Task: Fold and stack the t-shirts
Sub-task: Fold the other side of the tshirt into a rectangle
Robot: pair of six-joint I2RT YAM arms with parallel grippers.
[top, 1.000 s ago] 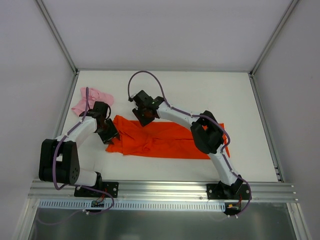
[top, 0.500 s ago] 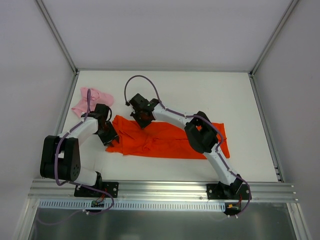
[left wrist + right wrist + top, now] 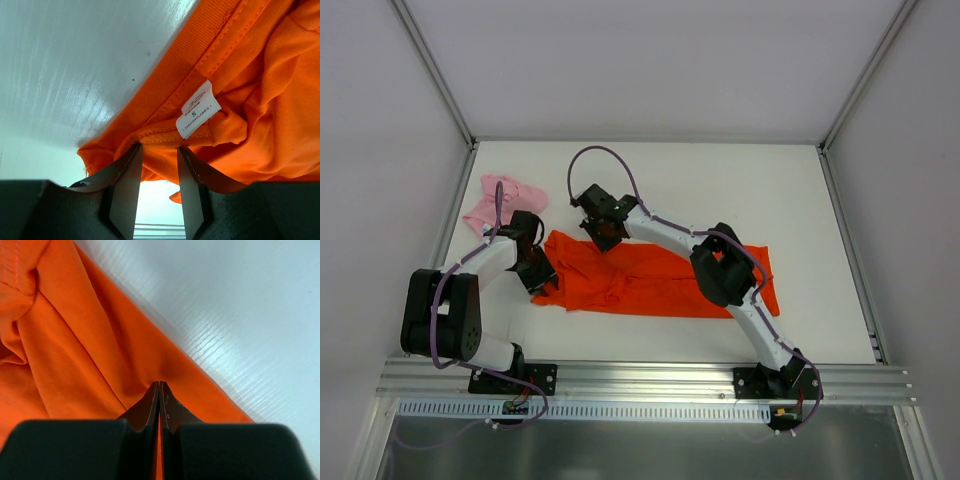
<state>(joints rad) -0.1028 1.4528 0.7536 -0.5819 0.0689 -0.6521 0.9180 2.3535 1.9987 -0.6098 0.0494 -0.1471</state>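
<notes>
- The left end effector point(image 3: 542, 270) sits nearest the bases, at the left end of the large bright orange-red soft cloth t-shirt point(image 3: 655, 285). In its wrist view the fingers point(image 3: 125, 185) stand apart. A bunched fold lies between their tips, beside the ribbed collar and the white size label point(image 3: 198, 109). Whether they already bite on that fold I cannot tell.
- The shirt lies rumpled on the white surface point(image 3: 740, 190). Its long axis runs left to right across the front of both arms, with the collar end to the left and the other end under the right arm's elbow.
- The right end effector point(image 3: 601, 236) reaches across to the shirt's far edge, beyond and a little right of the left one. Its fingertips point(image 3: 149, 409) are pressed together on a thin pinch of that edge, and the cloth puckers into them.
- Both end effectors therefore work the collar end, one near and one far. The fold most likely carries that end rightward along the long axis.
- Farthest back, at the far left, the small pale pink soft cloth t-shirt point(image 3: 500, 200) lies crumpled near the orange shirt's corner. The left arm is the nearer one to it.
</notes>
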